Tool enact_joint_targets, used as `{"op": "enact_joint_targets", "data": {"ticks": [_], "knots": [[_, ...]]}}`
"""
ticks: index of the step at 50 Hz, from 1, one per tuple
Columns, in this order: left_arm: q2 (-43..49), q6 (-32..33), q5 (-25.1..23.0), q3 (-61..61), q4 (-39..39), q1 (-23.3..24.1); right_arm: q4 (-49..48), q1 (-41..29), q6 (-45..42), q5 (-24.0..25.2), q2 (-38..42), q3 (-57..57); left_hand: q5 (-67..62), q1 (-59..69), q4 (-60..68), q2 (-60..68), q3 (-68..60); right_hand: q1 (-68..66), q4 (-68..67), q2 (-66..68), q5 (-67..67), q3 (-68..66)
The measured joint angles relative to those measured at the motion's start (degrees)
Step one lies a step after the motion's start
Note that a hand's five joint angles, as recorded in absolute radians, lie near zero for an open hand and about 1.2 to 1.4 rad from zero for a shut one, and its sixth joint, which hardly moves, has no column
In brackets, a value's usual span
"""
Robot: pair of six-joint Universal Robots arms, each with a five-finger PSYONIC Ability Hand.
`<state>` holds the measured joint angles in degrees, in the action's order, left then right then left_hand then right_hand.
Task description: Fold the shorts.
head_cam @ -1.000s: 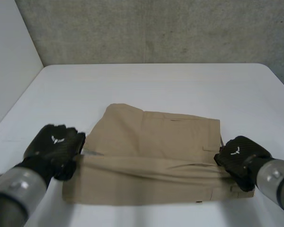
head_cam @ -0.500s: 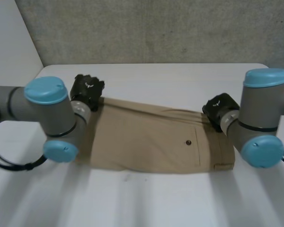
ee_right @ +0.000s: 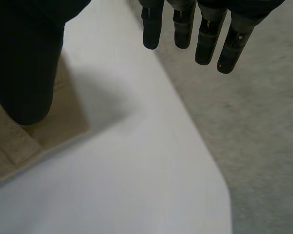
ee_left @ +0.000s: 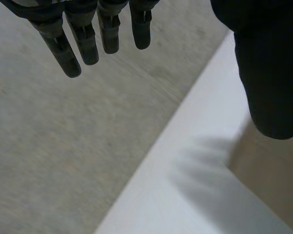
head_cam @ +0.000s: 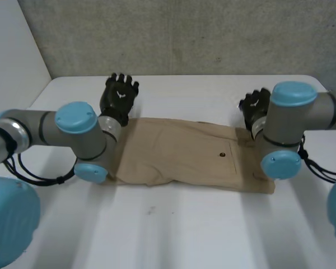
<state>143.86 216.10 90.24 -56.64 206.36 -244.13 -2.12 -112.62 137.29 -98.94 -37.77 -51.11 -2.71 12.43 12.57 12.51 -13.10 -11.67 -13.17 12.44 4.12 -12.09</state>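
The tan shorts [head_cam: 179, 154] lie folded into a long flat strip across the middle of the white table [head_cam: 173, 235], back pocket button facing up. My left hand [head_cam: 119, 98] hovers just beyond the strip's far left corner, its fingers [ee_left: 88, 36] straight and its thumb [ee_left: 268, 73] spread, with nothing between them. That corner of the shorts [ee_left: 271, 178] lies flat below the thumb. My right hand [head_cam: 255, 106] is over the far right corner, its fingers [ee_right: 202, 29] straight and empty too. The shorts' edge [ee_right: 19, 141] rests on the table under its thumb [ee_right: 24, 63].
The table's far edge [head_cam: 179, 77] runs close behind both hands, with a grey wall [head_cam: 185, 33] beyond. Both arms' elbows [head_cam: 78, 120] reach over the ends of the shorts. Bare tabletop [ee_right: 136, 175] lies in front of the strip.
Both hands carried the near edge of the shorts over to the far edge, making the strip. Their fingers then opened and let go of the cloth.
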Motion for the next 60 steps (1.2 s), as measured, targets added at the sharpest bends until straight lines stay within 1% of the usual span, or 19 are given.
{"op": "enact_joint_targets", "data": {"ticks": [6,8,9,10,13,14,15,19,22,27,31,37,42,44,45,47,51,52,60], "knots": [[-9.4,-0.2,0.5,-7.6,1.9,0.3,-0.5,0.6,6.5,0.2,-11.4,-6.7,0.0,0.0,0.0,0.0,0.0,0.0,0.0,0.0,-0.4,0.0],[-9.4,-0.2,0.5,-7.6,1.9,0.3,-0.5,0.6,6.5,0.2,-11.4,-6.7,0.0,0.0,0.0,0.0,0.0,0.0,0.0,0.0,-0.4,0.0],[-11.9,-0.5,0.5,-9.9,1.9,0.4,-0.5,0.7,7.3,0.4,-13.1,-8.1,0.0,0.0,0.0,0.0,0.0,0.0,0.0,0.0,-0.4,0.0],[-15.6,-1.2,0.6,-13.9,1.6,0.6,0.0,0.9,9.4,1.4,-18.3,-13.6,0.0,0.0,0.0,0.0,0.0,0.0,0.0,0.0,-0.4,0.0],[-18.5,-2.5,0.6,-17.5,1.1,0.9,0.7,1.0,10.1,2.5,-21.6,-17.9,0.0,0.0,0.0,0.0,0.0,0.0,0.0,0.0,-0.4,0.0],[-20.5,-4.0,0.5,-20.3,0.4,1.1,1.4,1.2,10.8,3.4,-24.5,-22.0,0.0,0.0,0.0,0.0,0.0,0.0,0.0,0.0,-0.4,0.0],[-20.5,-4.0,0.5,-20.3,0.4,1.1,1.4,1.2,10.8,3.4,-24.5,-22.0,0.0,0.0,0.0,0.0,0.0,0.0,0.0,0.0,-0.4,0.0],[-23.5,-9.5,0.3,-25.9,-2.8,1.3,2.8,2.2,13.4,6.0,-29.8,-30.7,0.0,0.0,0.0,0.0,0.0,0.0,0.0,0.0,-0.4,0.0],[-24.0,-14.1,0.2,-28.2,-5.9,1.2,3.5,4.4,18.6,9.7,-33.6,-38.9,0.0,0.0,0.0,0.0,0.0,0.0,0.0,0.0,-0.4,0.0],[-22.5,-18.9,0.1,-28.7,-9.2,0.5,2.4,6.9,24.4,14.1,-35.0,-46.0,0.0,0.0,0.0,0.0,0.0,0.0,0.0,0.2,-0.4,-0.1],[-20.3,-20.4,0.1,-28.2,-10.1,0.0,-0.8,8.7,27.2,16.3,-34.8,-50.1,0.0,0.0,0.0,0.0,0.0,-0.2,-0.2,0.2,-0.2,-0.6],[-17.7,-20.4,0.2,-27.3,-9.9,-0.5,-4.6,9.6,27.7,16.6,-33.2,-52.1,0.0,0.0,0.0,0.0,0.0,-1.2,-2.2,3.0,1.9,-3.7],[-15.2,-20.0,0.2,-26.3,-9.3,-1.0,-8.2,10.2,27.1,16.0,-28.5,-51.6,0.0,0.0,0.0,0.0,0.0,-12.4,-14.5,15.4,12.4,-15.5],[-15.0,-20.0,0.2,-26.3,-9.3,-1.1,-8.4,10.2,27.1,16.0,-28.1,-51.5,0.0,0.0,0.0,0.0,0.0,-12.4,-14.5,15.4,12.4,-15.5],[-14.4,-19.9,0.2,-26.1,-9.2,-1.3,-8.8,10.5,26.8,15.9,-27.0,-51.1,0.0,0.0,0.0,0.0,0.0,-24.8,-32.4,33.5,29.4,-33.6],[-14.1,-19.9,0.3,-26.1,-9.2,-1.3,-8.9,10.8,26.6,15.8,-26.6,-50.9,0.0,0.0,0.0,0.0,0.0,-30.9,-44.4,46.3,40.3,-45.4],[-13.9,-19.9,0.3,-26.1,-9.2,-1.4,-9.0,11.0,26.5,15.8,-26.4,-50.9,0.0,0.0,0.0,0.0,0.0,-30.9,-44.4,46.3,40.3,-45.4],[-13.7,-19.9,0.4,-26.4,-9.5,-1.4,-9.2,11.9,26.0,15.7,-26.4,-50.9,0.0,0.0,0.0,0.0,0.0,-34.7,-54.1,52.9,47.5,-54.8],[-17.4,-20.2,0.4,-28.6,-10.3,-1.3,-9.6,15.8,21.1,14.3,-31.8,-52.6,0.0,0.0,0.0,0.0,0.0,-38.2,-54.8,54.0,47.5,-55.4]]}}
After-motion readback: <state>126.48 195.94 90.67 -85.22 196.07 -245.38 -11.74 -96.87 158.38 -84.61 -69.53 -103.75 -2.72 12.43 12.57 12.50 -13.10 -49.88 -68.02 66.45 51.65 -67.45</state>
